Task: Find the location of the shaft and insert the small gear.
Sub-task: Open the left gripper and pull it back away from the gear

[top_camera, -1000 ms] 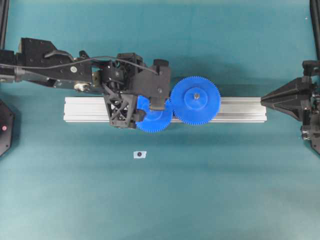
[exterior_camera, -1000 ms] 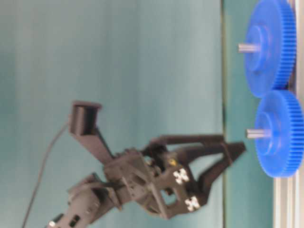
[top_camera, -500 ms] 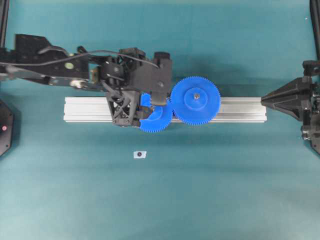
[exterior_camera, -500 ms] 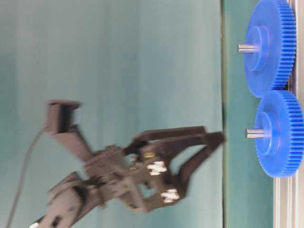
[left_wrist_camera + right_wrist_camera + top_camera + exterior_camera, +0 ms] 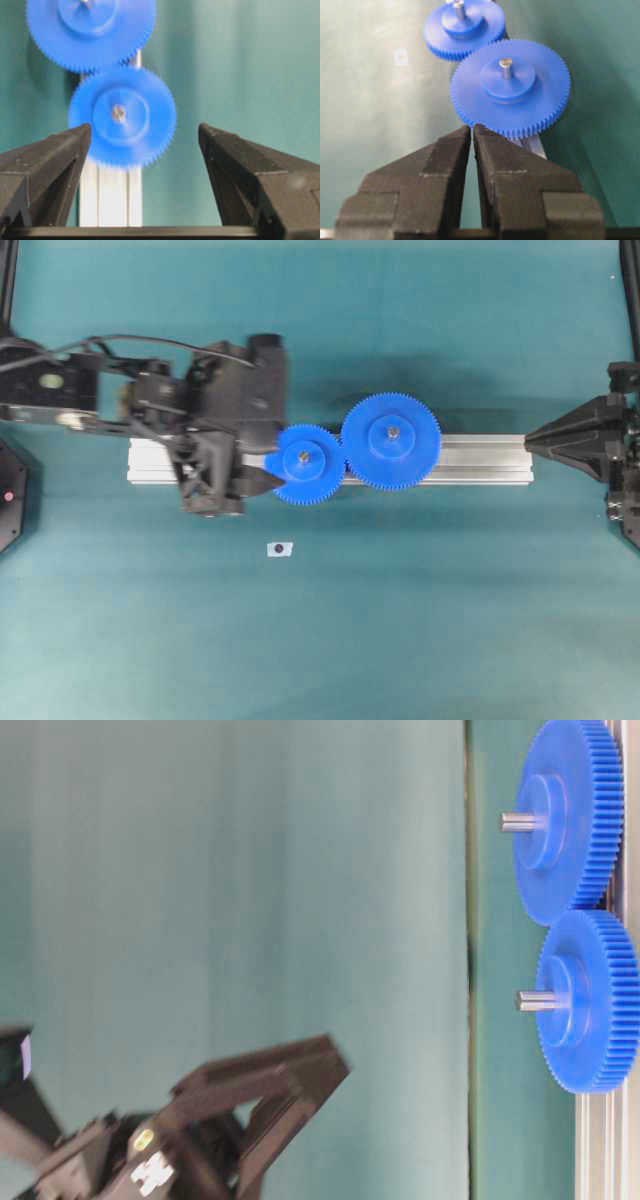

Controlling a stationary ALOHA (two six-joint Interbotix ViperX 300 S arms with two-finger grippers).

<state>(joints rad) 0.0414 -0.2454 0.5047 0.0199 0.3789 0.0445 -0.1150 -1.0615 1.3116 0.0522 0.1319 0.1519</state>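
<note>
The small gear (image 5: 307, 462) sits on the shaft (image 5: 303, 455), whose grey tip pokes out of the hub (image 5: 540, 1001). Its teeth mesh with the larger blue gear (image 5: 391, 440). My left gripper (image 5: 262, 465) hangs open just left of the small gear and holds nothing. In the left wrist view the small gear (image 5: 122, 117) and shaft (image 5: 118, 113) lie ahead of the left gripper (image 5: 145, 130), nearer its left finger. My right gripper (image 5: 535, 440) is shut at the rail's right end, pointing at the gears (image 5: 472, 129). Any bracket under the shaft is hidden.
Both gears ride on a silver aluminium rail (image 5: 480, 460) lying across the green table. A small white tag with a dark dot (image 5: 279, 549) lies in front of the rail. The left arm (image 5: 60, 390) stretches in from the left edge.
The left gripper, open throughout, has drawn back to the left and away from the small gear, uncovering it. The gear stays on the shaft. The right arm has not moved.
</note>
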